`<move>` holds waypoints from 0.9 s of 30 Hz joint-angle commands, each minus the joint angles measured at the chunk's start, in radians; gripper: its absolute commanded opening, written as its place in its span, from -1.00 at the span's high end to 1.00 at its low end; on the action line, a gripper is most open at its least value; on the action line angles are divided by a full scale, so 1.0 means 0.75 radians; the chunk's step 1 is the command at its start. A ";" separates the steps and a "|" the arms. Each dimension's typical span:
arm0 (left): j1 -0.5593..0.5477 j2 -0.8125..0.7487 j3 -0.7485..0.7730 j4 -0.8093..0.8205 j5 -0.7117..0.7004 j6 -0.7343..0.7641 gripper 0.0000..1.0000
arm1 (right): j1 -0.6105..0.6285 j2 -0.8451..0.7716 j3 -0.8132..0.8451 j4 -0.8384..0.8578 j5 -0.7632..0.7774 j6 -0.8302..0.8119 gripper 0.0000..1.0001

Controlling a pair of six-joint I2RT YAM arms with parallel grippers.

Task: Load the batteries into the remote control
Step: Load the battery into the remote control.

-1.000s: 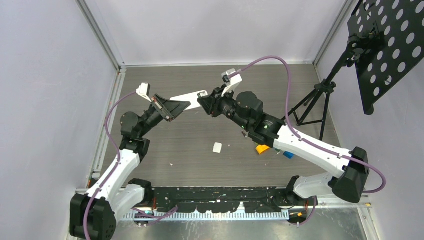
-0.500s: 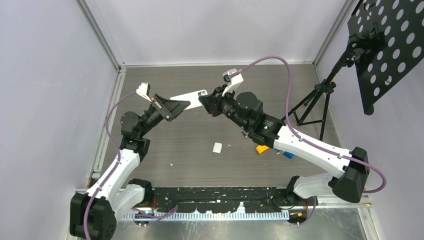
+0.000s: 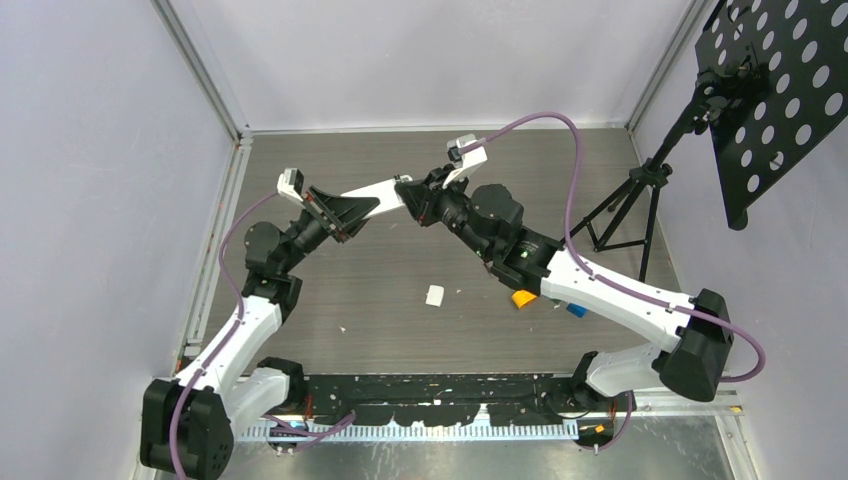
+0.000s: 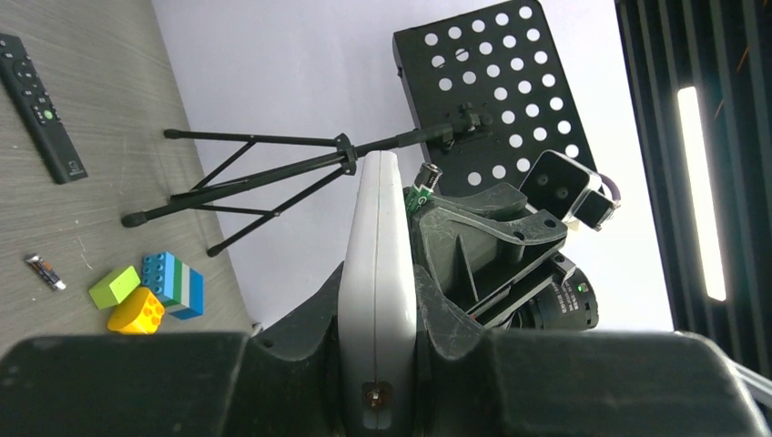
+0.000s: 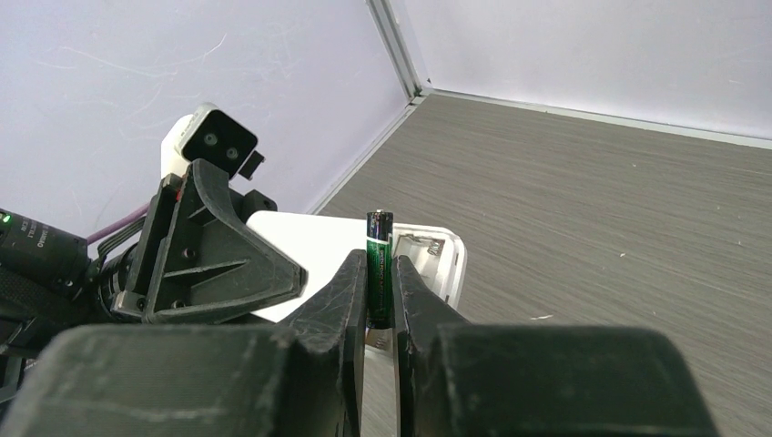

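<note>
My left gripper (image 4: 380,275) is shut on a white remote control (image 4: 380,209), holding it on edge above the table; the top view shows this remote (image 3: 372,192) pointing right. The right gripper (image 5: 380,269) is shut on a green-black battery (image 5: 379,238) that stands upright between its fingers, just in front of the remote's open battery compartment (image 5: 435,248). From above, the right gripper (image 3: 410,193) meets the remote's far end. Another battery (image 4: 45,271) lies on the table.
A black remote (image 4: 41,105) lies on the table. Green (image 4: 114,287), orange (image 4: 137,311) and blue (image 4: 173,284) blocks sit together near a black tripod stand (image 3: 630,205) at the right. A small white cover piece (image 3: 435,295) lies mid-table.
The right gripper has stayed at the remote's end and its jaws have drawn tighter on the battery. The left arm shifted the remote slightly.
</note>
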State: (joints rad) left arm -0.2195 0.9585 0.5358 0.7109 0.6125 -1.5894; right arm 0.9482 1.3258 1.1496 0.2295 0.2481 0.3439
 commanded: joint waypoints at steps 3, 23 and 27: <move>0.000 0.001 0.009 0.243 -0.013 -0.134 1.00 | -0.006 0.054 -0.020 0.046 0.072 -0.029 0.77; 0.000 0.029 -0.012 0.347 -0.027 -0.180 1.00 | -0.007 0.075 -0.023 -0.009 0.090 0.008 0.42; 0.000 0.035 -0.016 0.350 -0.029 -0.174 1.00 | -0.007 0.066 -0.023 -0.013 0.092 0.016 0.44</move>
State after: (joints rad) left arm -0.2195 1.0016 0.5060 0.7738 0.5976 -1.6775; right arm 0.9470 1.3575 1.1374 0.2909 0.2943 0.3466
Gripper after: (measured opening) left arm 0.217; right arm 0.290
